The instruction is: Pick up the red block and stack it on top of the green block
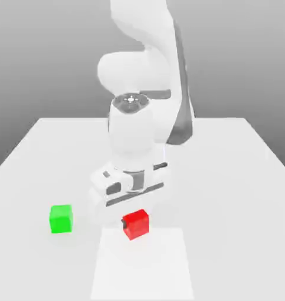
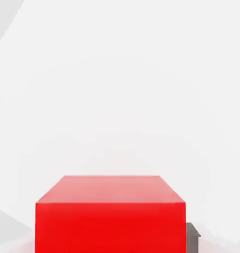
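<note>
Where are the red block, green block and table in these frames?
red block (image 1: 136,224): exterior view, on its front face.
green block (image 1: 61,218): exterior view, middle of its front face.
table (image 1: 238,194): exterior view, bare top toward that view's right.
red block (image 2: 110,227): hand view, on its near face.

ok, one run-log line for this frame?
phase: grasp | end effector: at red block | red block: on table | green block: apart, bare | stack: pending
</note>
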Available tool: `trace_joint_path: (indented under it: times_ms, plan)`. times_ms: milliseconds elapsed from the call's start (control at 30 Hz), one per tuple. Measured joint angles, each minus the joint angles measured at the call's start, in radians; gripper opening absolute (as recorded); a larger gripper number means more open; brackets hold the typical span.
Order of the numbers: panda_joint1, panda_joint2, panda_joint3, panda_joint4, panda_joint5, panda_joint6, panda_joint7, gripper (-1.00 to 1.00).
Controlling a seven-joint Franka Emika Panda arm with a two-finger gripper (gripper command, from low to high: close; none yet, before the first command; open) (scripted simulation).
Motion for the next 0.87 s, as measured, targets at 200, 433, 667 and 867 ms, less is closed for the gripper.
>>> trace_joint_path:
  times_ms: [200,433,667,867]
  plan:
    - [-0.174,-0.125,-0.159,0.001,-0.105,-0.121,-0.161,-1.00]
    - [-0.260,-0.136,-0.334,0.009,-0.076,-0.149,-0.386,-1.00]
    - [-0.174,0.002,-0.360,0.018,0.157,-0.046,-0.553,-1.00]
    - [-0.169,0.092,-0.365,0.018,0.177,0.058,-0.567,-1.00]
